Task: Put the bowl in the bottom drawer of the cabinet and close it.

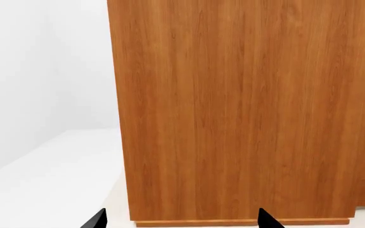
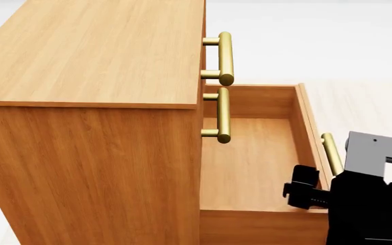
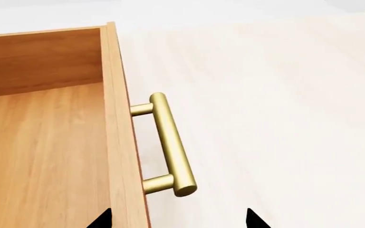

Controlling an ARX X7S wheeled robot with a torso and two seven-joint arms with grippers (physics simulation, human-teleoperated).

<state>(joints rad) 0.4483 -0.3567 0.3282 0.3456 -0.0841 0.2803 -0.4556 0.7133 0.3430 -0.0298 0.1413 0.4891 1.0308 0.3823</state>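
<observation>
The orange-brown wood cabinet's [image 2: 87, 102] bottom drawer [image 2: 250, 168] stands pulled out; no bowl shows inside. The right end effector [image 3: 177, 219], fingertips apart, hovers above its brass bar handle [image 3: 169, 145]. The left end effector [image 1: 179, 221], also spread, faces the cabinet's side.

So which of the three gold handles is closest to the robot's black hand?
The brass bar handle on the pulled-out bottom drawer, beside the right gripper. The two upper brass handles sit back on the orange-brown wooden cabinet.
</observation>
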